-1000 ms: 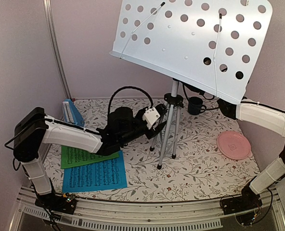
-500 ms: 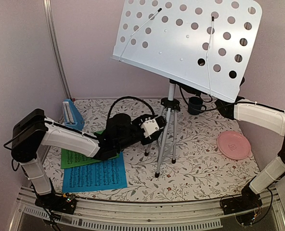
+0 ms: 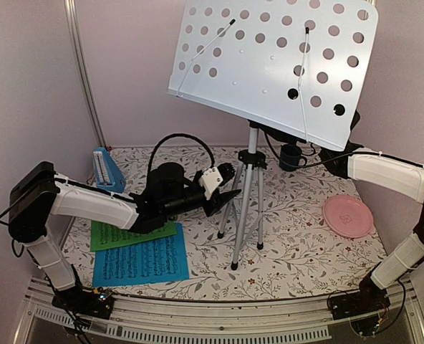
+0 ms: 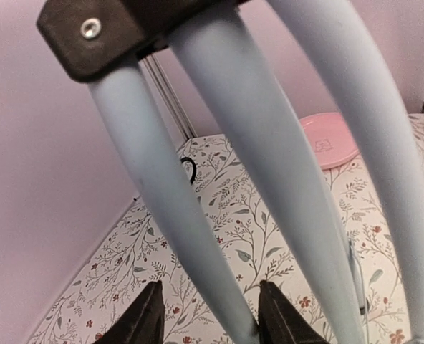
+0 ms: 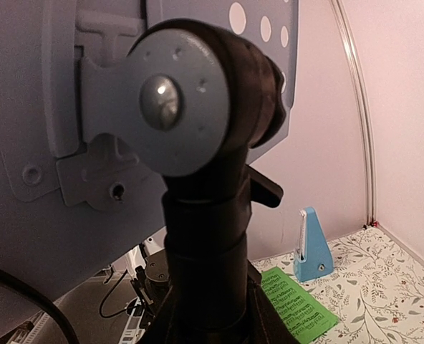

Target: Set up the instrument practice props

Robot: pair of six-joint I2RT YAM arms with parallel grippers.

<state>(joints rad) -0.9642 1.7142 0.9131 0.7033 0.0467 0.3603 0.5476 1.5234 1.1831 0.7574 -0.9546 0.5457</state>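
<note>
The silver music stand stands on its tripod point(image 3: 246, 197) in the middle, and its perforated desk point(image 3: 269, 64) tilts overhead. My left gripper point(image 3: 230, 192) is at the tripod. In the left wrist view its jaws point(image 4: 212, 319) are apart, with one leg point(image 4: 176, 215) passing between them against the right finger. My right gripper point(image 5: 208, 322) is shut on the black post point(image 5: 205, 244) under the desk; the desk hides it from the top view. The green sheet point(image 3: 126, 235) and the blue sheet point(image 3: 140, 261) lie flat at front left. The blue metronome point(image 3: 106, 170) stands at back left.
A dark mug point(image 3: 292, 156) stands at the back behind the stand. A pink plate point(image 3: 348, 215) lies at the right. A black cable loops over my left wrist point(image 3: 176, 140). Walls close in the left, back and right sides.
The stand has swung more upright and its desk has shifted down and left. My left gripper has drawn back leftward along the tripod leg. The right arm has followed the post.
</note>
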